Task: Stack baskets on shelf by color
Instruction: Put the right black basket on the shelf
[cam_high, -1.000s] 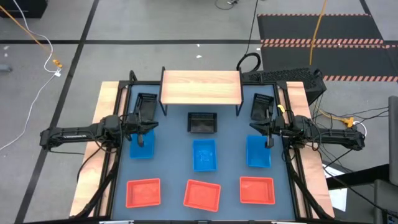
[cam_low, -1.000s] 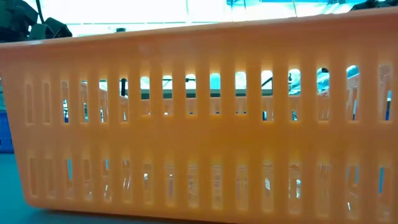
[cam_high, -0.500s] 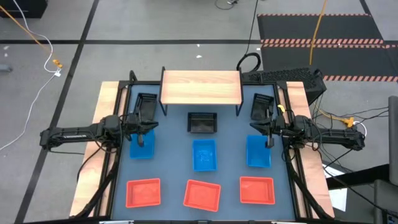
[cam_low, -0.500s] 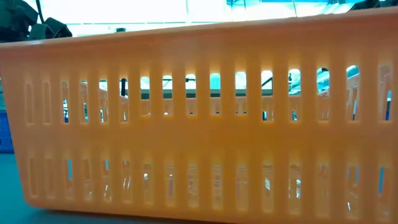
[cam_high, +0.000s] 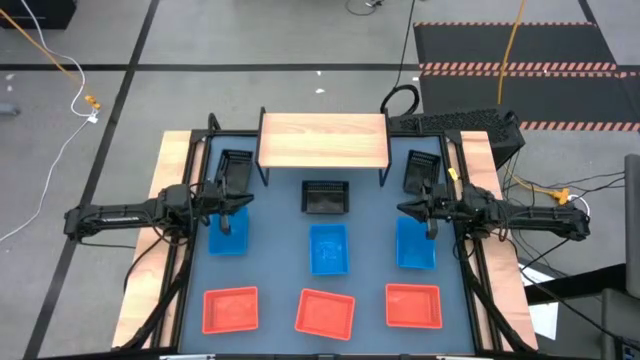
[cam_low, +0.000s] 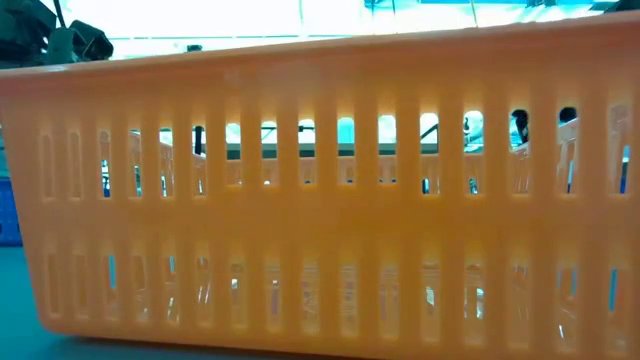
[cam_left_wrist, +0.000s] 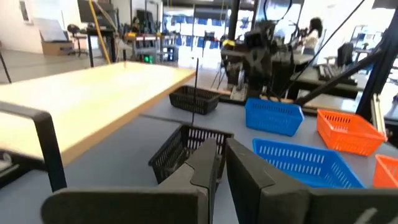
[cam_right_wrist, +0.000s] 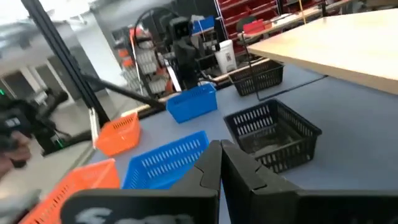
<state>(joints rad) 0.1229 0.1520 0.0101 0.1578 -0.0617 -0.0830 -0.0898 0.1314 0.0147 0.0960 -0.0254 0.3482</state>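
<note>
The left tool (cam_high: 226, 212) hangs over the left blue basket (cam_high: 228, 237), fingers nearly closed and holding nothing. The right tool (cam_high: 428, 218), likewise closed and apparently empty, hangs above the right blue basket (cam_high: 415, 245). Black, blue and red baskets sit in rows on the worktop (cam_high: 370, 220); the shelf (cam_high: 323, 140) stands bare behind them.

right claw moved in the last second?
Yes, slightly. In the high view the right claw has lowered a little over the right blue basket.
</note>
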